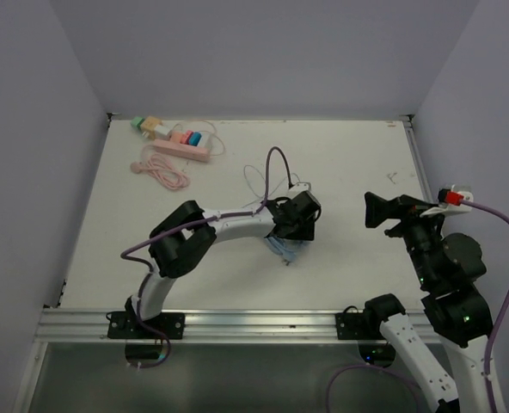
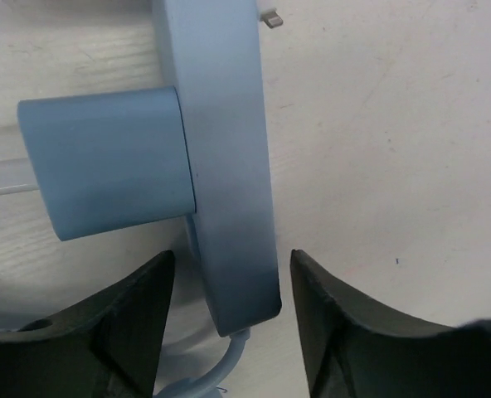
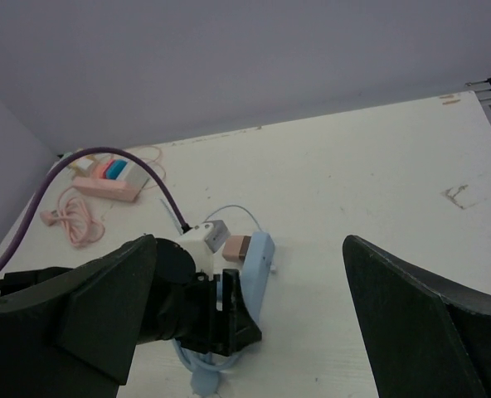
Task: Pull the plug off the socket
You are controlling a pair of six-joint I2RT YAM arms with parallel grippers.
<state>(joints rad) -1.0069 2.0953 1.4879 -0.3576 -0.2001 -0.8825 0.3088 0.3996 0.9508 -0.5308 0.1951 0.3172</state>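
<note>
White table [image 1: 366, 155] centre: blue plug [image 2: 104, 162] sits unpulled in power strip [image 2: 225, 166]; left gripper [image 2: 233, 265] straddles the strip, unclenched; right gripper [image 3: 250, 242] released, apart.

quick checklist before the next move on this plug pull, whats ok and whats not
1. Left gripper open: ok, jaws wide.
2. Blue power strip between its fingers: ok, end straddled, gaps on both sides.
3. Blue plug seated in the strip: ok, not yet pulled.
4. Right gripper at the plug: not ok, open and well off to the right.
5. Strip's cable clear of the left fingers: cannot tell.
</note>
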